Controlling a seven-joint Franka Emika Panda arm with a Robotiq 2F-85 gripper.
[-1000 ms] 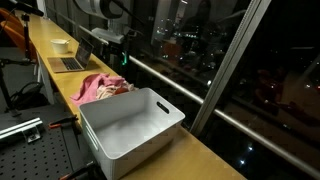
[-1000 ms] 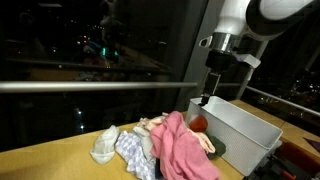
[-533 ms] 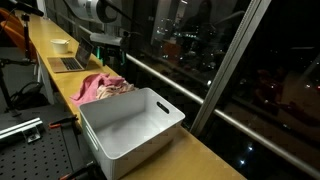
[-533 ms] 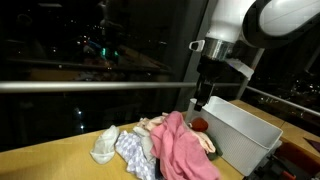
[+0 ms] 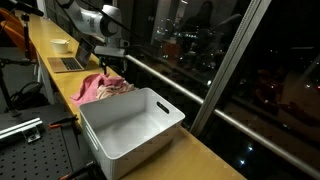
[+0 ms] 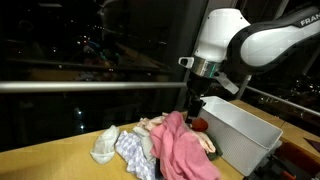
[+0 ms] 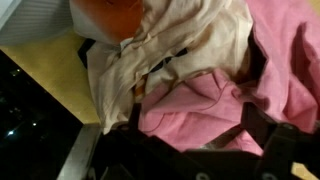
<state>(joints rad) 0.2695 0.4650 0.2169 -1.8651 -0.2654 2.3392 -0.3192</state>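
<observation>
Your work surface is a long wooden counter (image 5: 58, 82) running along the window. In an exterior view, an open laptop (image 5: 70, 62) sits on it, with a white bowl (image 5: 60, 45) just beyond. Nearer lies a pile of clothes (image 5: 100, 88), with a pink garment (image 6: 180, 145) uppermost and a white cloth (image 6: 102, 150) and a checked cloth (image 6: 130, 155) at its edge. A white bin (image 5: 130, 125) stands just beside the pile.

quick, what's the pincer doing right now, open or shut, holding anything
pincer: open, holding nothing, above the crumpled pink cloth garment
</observation>
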